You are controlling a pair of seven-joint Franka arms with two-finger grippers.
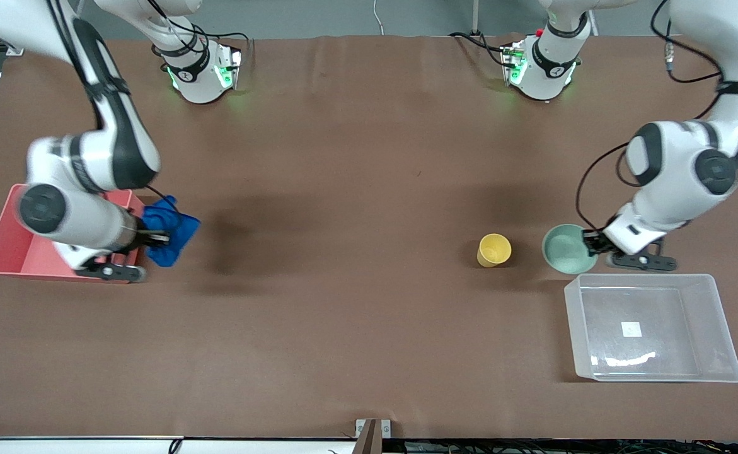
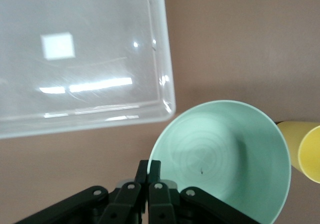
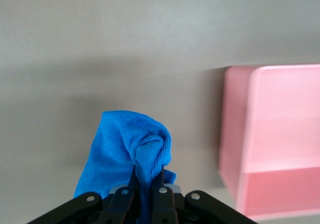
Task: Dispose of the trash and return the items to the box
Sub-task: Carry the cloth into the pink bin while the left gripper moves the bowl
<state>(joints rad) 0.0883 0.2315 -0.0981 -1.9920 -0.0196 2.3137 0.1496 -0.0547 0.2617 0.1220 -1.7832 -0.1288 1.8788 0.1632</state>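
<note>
Here we carry a load in each gripper. Our right gripper (image 1: 157,238) is pinched tight on the blue cloth wad (image 1: 170,231), held up in the air at the edge of the pink bin (image 1: 3,246) at the right arm's end of the table; we judge this puts the trash close enough to drop in. The cloth hangs bunched from the fingers, its longer run trailing away from them.

Our left gripper (image 1: 591,243) is closed on the rim of the mint-green bowl (image 1: 567,249), which tilts with its open mouth turned up toward the front camera. It sits just beside the clear box (image 1: 715,328), likely ready to lift in. The yellow cup (image 1: 493,250) stands near the bowl, mouth up and slightly tipped
</note>
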